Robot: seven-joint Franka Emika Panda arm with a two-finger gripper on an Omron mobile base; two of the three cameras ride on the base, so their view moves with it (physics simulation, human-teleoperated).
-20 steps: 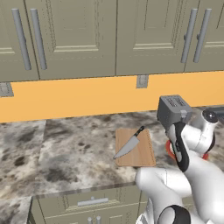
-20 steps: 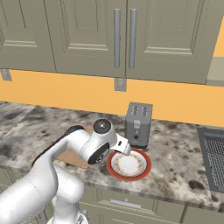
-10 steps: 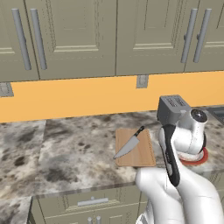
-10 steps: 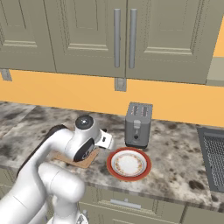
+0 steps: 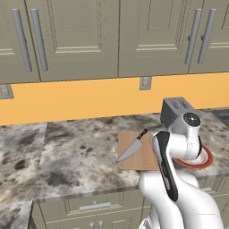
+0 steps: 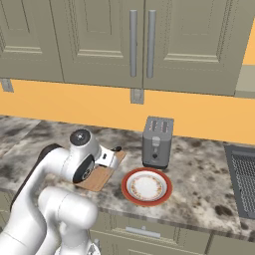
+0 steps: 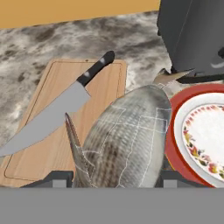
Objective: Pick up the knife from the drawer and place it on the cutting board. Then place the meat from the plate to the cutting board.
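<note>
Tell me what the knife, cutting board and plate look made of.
Knife: smooth grey blade, likely steel; glossy black handle, maybe plastic. Cutting board: light brown with faint grain, apparently wood, matte. Plate: glossy red-orange rim and white patterned centre, probably glazed ceramic, though the render leaves it open.

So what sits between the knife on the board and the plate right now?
In the hand view, the meat, a silvery fish-like piece, hangs between the knife on the cutting board and the plate, apparently held in the jaws.

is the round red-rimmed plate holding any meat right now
No, in the right base view the round red-rimmed plate is bare, showing just its white patterned centre.
</note>
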